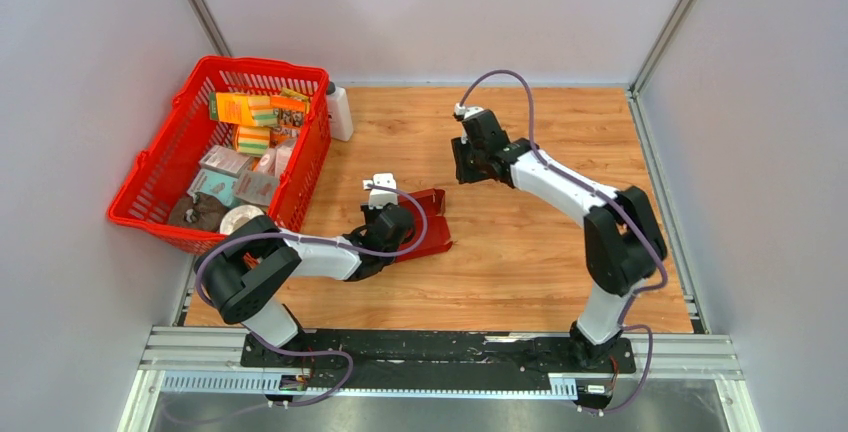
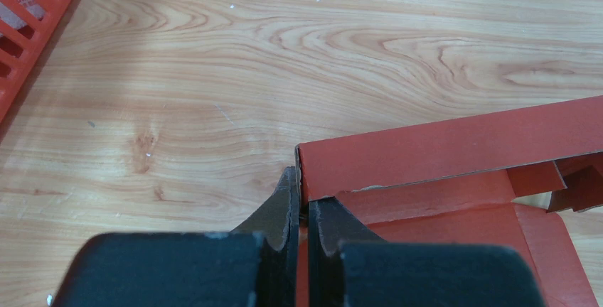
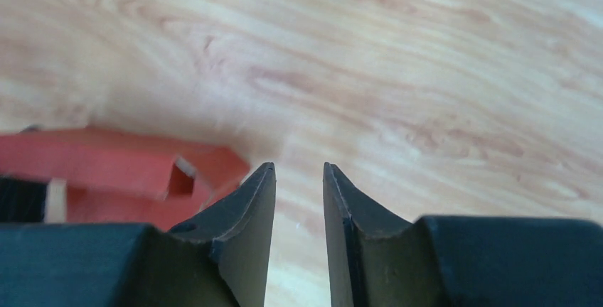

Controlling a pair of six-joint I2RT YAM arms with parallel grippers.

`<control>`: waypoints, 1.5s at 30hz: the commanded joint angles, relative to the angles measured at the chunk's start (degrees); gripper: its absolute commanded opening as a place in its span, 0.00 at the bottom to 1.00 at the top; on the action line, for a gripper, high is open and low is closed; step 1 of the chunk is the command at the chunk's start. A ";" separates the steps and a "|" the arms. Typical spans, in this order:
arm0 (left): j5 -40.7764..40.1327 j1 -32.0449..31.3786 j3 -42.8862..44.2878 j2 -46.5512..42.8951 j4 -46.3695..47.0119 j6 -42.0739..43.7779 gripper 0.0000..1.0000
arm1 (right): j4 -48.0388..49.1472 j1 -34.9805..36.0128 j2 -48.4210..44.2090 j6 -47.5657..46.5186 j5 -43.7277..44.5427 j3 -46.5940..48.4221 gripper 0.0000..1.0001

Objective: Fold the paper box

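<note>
Basket [image 1: 215,147] of red plastic mesh, holding printed packages [image 1: 255,110], sits at the table's far left, with a white bottle [image 1: 340,112] just beside its far corner. To its right, the left gripper [image 2: 302,204] is pressed together on the corner of a raised wall of the paper box [image 1: 430,222]. The box lies mid-table, half folded, its long axis running roughly left to right. Farther right, the right gripper [image 3: 299,179] hangs slightly parted, holding nothing, near the box's far end but not touching it. The wood-grain table [image 1: 540,262] stretches on to its right edge, well apart from the box, between pale grey walls [image 1: 760,152].
</note>
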 commanded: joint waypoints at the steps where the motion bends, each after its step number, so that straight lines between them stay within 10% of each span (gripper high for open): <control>1: 0.39 0.03 -1.14 -1.14 -0.89 1.30 0.00 | -3.53 0.10 9.03 -4.33 4.02 8.46 0.33; 13: 0.92 0.03 -0.61 -0.70 -0.45 1.04 0.00 | -1.41 2.56 4.93 -2.49 -17.42 4.15 0.29; 45: 2.67 0.03 -2.37 -1.75 2.45 4.37 0.00 | 21.70 4.49 2.63 -19.54 -16.90 -10.35 0.27</control>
